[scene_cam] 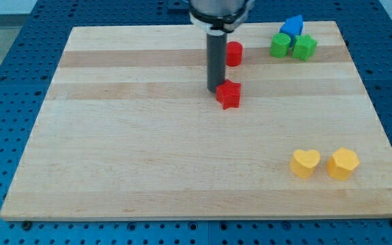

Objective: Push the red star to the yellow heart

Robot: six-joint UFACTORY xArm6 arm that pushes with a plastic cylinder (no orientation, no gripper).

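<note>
The red star lies on the wooden board a little above and right of its middle. My tip stands right against the star's upper left side, apparently touching it. The yellow heart lies far off toward the view's bottom right, well below and right of the star.
A yellow hexagon sits just right of the heart. A red cylinder stands above the star, right of the rod. Two green blocks and a blue block cluster at the top right corner.
</note>
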